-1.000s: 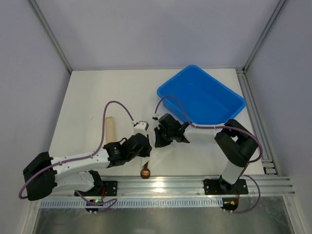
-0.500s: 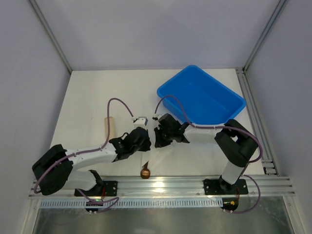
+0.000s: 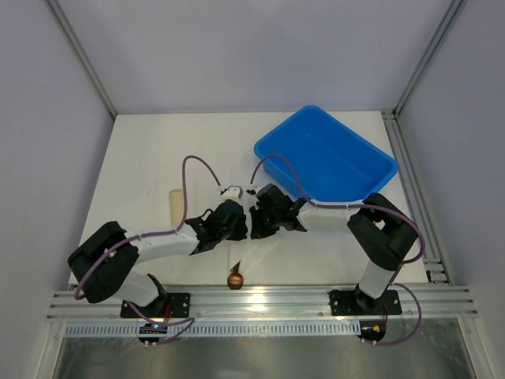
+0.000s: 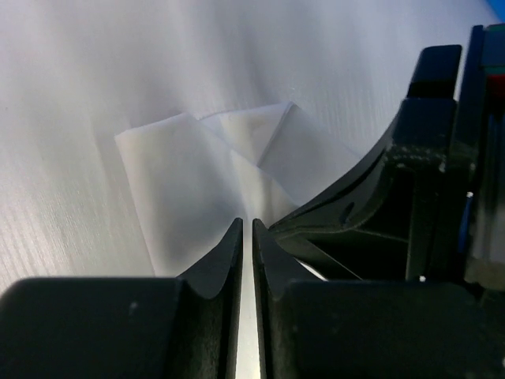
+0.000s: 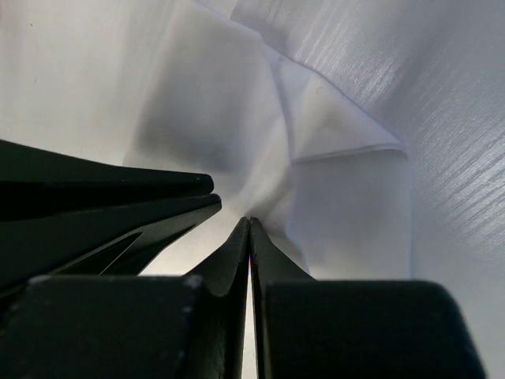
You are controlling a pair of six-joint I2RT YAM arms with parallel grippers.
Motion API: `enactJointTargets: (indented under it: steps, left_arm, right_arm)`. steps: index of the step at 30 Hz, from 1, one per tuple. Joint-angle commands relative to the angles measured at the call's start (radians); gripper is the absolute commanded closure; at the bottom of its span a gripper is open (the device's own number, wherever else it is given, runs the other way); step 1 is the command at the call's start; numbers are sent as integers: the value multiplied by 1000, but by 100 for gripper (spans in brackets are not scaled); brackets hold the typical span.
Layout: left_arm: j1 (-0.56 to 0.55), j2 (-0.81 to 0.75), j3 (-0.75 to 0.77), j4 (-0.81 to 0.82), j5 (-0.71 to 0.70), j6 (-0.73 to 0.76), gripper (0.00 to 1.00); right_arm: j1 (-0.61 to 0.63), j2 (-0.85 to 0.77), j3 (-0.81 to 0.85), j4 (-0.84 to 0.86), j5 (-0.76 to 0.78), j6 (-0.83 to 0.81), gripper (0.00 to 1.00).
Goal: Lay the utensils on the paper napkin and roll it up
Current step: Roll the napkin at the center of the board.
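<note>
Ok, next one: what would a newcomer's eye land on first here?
The bright blue bin at the table's far right grabs attention first. Then the left gripper and right gripper, meeting tip to tip mid-table, the right one shut at a crumpled white paper napkin, the left one still closing just over it. A gold-bronze spoon lies by the near rail.

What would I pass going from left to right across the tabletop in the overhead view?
tan cylinder → left gripper → right gripper → blue bin
</note>
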Motion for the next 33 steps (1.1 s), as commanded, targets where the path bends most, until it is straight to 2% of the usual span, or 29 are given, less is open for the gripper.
enactJointTargets:
  steps: [1,12,22,27,33]
  left_arm:
    - [14,34,35,34,-16,15,91]
    - [32,114,37,48,2,-10,98]
    - [34,83,-8,63,25,-26,99]
    - [34,74,-17,71,33,-34,99]
    - [34,58,-5,60,47,-31,100]
  right_arm:
    - [5,23,0,-36,58,-11,96]
    - [5,18,9,-44,62,-11,96]
    - [-1,-143,49,-174,155,-33,96]
    - [-20,-233,32,-205,135,-51,96]
    - [-24,-246,9,-216,135,-36,96]
